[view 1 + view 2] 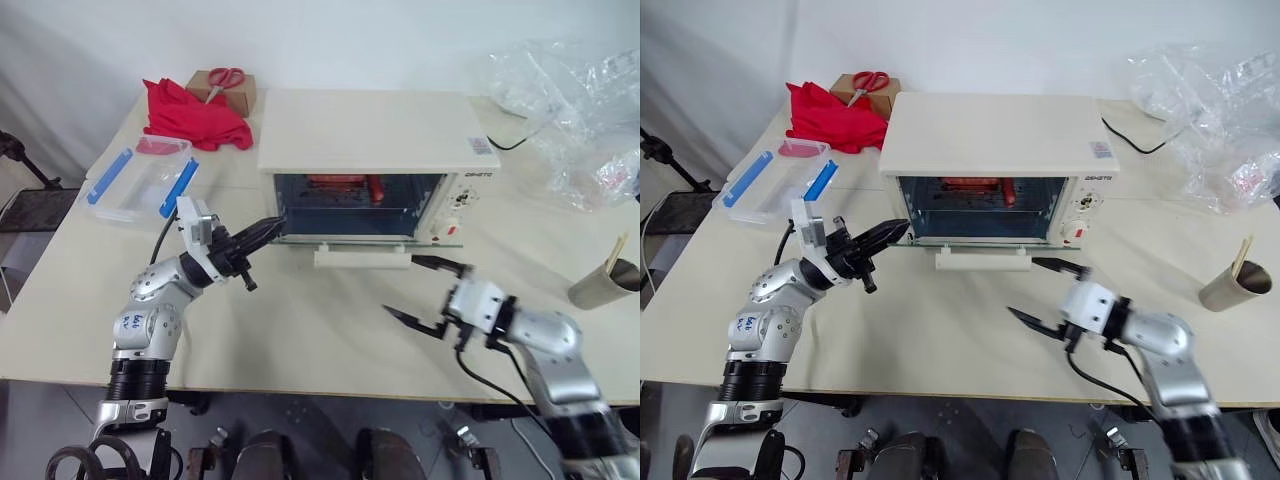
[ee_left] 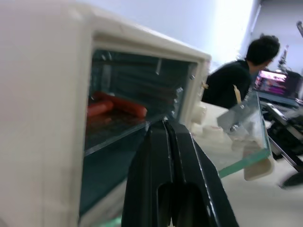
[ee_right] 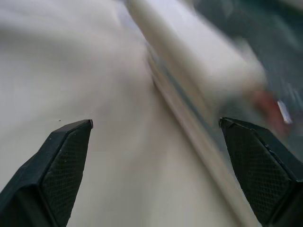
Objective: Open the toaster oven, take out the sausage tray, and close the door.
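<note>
The cream-white toaster oven stands mid-table with its door only partly open, the cream bar handle pointing at me. Inside, the sausage tray carries red sausages and is partly hidden by the oven's frame. My left gripper is shut, its tips at the lower left corner of the opening, with nothing visible between the fingers. My right gripper is open above the table, just in front of the handle's right end and apart from it.
A clear plastic box with blue clips lies at the left, with a red cloth and a cardboard box with scissors behind it. Plastic bags and a paper cup are at the right. A person sits beyond the table.
</note>
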